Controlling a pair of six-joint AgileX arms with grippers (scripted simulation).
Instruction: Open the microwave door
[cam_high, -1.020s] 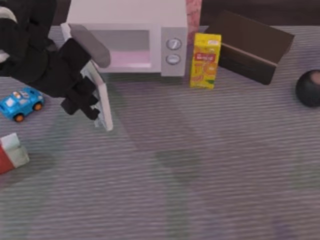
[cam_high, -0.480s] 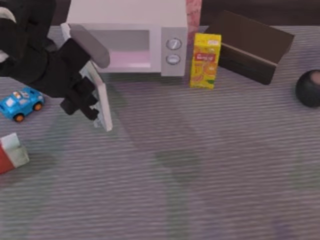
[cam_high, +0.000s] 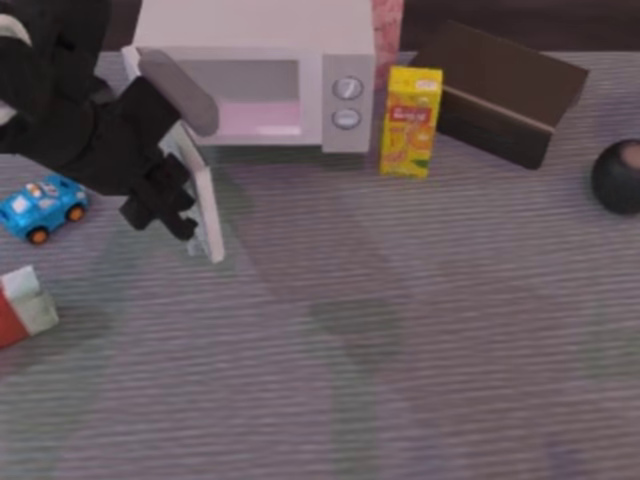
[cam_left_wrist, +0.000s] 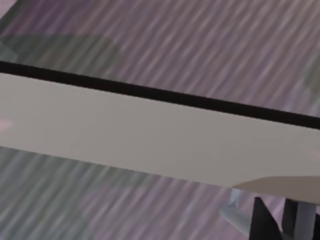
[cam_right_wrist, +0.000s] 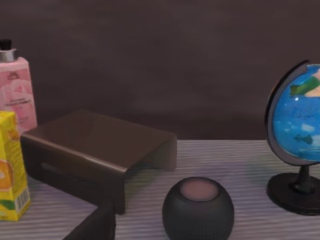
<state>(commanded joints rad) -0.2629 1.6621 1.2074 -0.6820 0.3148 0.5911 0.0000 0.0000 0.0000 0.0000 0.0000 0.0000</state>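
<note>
Standing at the table's far left edge, the light-grey microwave (cam_high: 300, 60) with 2 silver knobs is seen open, its pale pink interior exposed; the microwave door (cam_high: 205, 205) is pinched at its free edge by the left gripper (cam_high: 180, 215).

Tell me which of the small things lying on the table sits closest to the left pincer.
The blue toy car. It sits just left of the left pincer at the microwave door; the yellow juice carton and dark round speaker lie far to the right.

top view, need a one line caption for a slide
Left claw at the free edge of the microwave door, swung wide open from the microwave, pale interior exposed.
</note>
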